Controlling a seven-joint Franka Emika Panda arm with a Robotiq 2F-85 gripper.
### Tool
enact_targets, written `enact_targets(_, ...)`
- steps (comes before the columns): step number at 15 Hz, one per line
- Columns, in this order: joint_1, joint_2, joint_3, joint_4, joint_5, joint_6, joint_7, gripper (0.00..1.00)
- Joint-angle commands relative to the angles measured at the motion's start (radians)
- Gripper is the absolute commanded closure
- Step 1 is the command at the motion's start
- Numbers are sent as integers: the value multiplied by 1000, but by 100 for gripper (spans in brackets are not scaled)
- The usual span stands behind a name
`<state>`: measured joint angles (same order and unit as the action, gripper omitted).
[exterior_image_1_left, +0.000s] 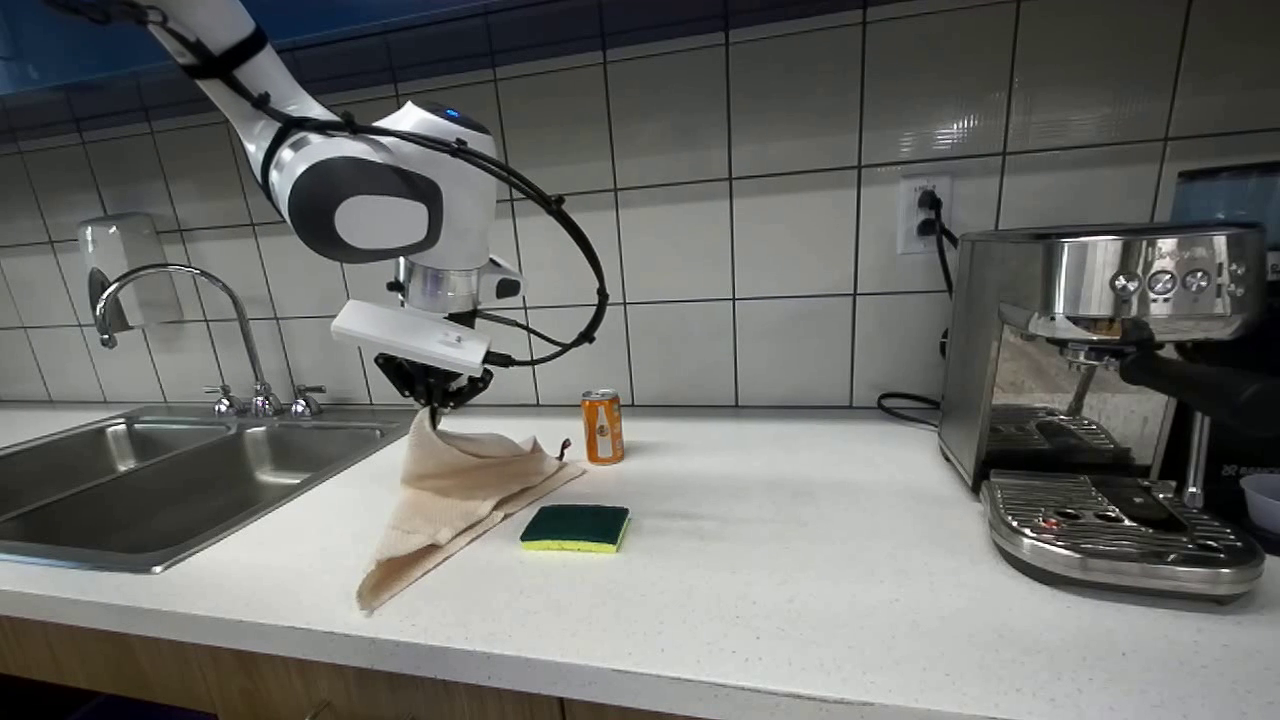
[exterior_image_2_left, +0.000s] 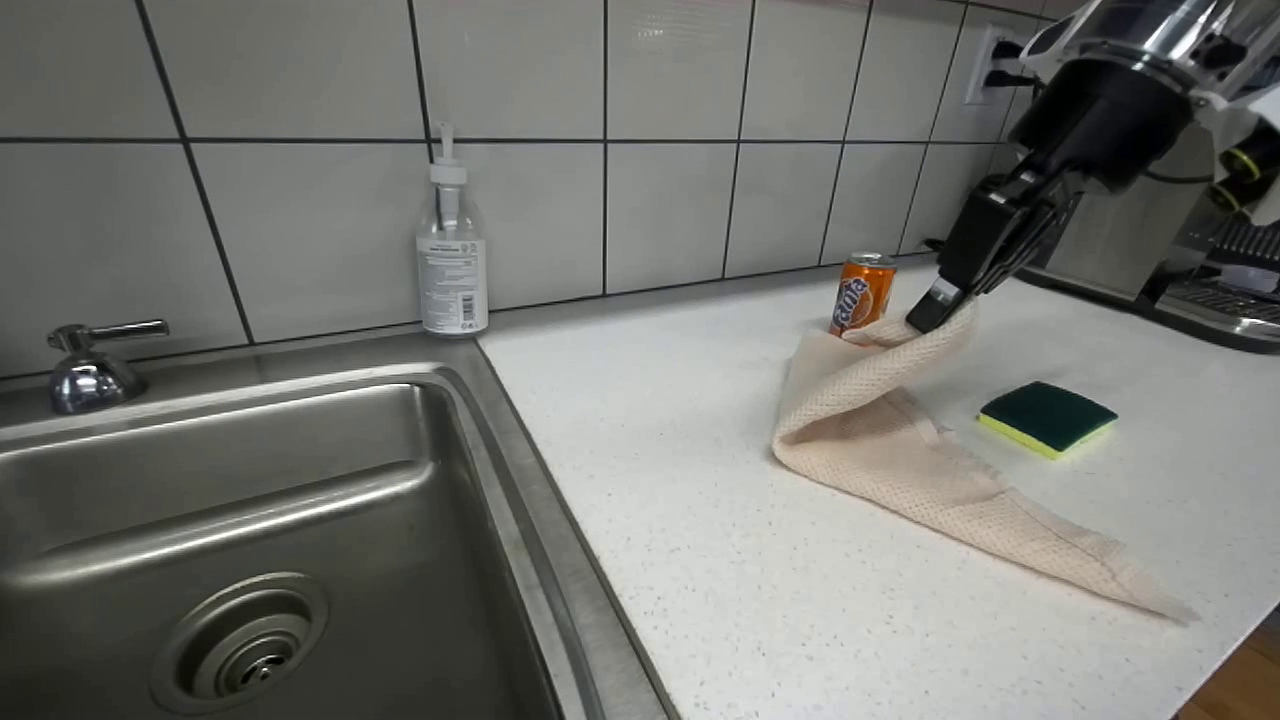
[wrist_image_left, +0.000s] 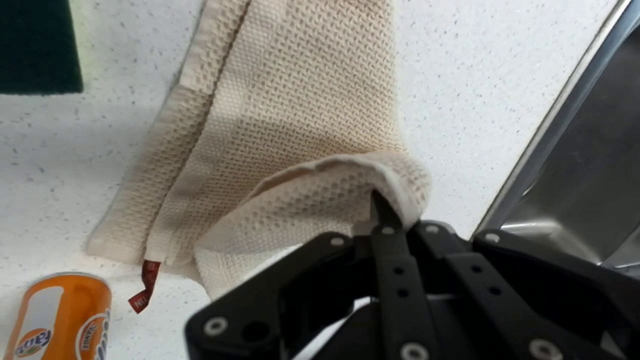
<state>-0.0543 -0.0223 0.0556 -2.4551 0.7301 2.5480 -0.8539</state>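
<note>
Wrist view gives the closest look at the end effector (wrist_image_left: 395, 215): its fingers are drawn together, with next to no gap left, and pinch a fold of the beige cloth (wrist_image_left: 310, 100). The held part is raised into a peak, while the rest slopes down and lies across the white tabletop (exterior_image_1_left: 800, 560), as both exterior views show. That cloth is to the right of the steel sink (exterior_image_2_left: 520, 500), with a strip of tabletop between them. A small red tag (wrist_image_left: 145, 287) sticks out from its edge, near the orange Fanta can (wrist_image_left: 65, 315), which stands upright just beside the far part of the cloth. A sponge (exterior_image_1_left: 575, 528), dark green above and yellow below, lies flat to the right of the cloth, nearer than the can in both exterior views. Well apart at the right, in an exterior view, stands a steel espresso machine (exterior_image_1_left: 1060, 280), with a wall outlet (exterior_image_1_left: 922, 213) beyond it. Behind the sink rises a curved chrome faucet (exterior_image_1_left: 252, 350). A pump bottle (exterior_image_2_left: 453, 285) with a white label stands at the sink's far right corner, close to the tiled wall (exterior_image_2_left: 670, 200).
</note>
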Motion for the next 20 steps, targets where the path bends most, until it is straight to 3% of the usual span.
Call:
enact_targets(1, 25, -62, -29, -54, -29, -19, -19, 99)
enact_targets(18, 66, -133, -64, -176, -138, -6, -30, 99)
enact_targets(19, 68, -138, -66, -181, -142, -8, -32, 92)
enact_targets(20, 70, -141, -69, -183, -148, -10, -28, 72)
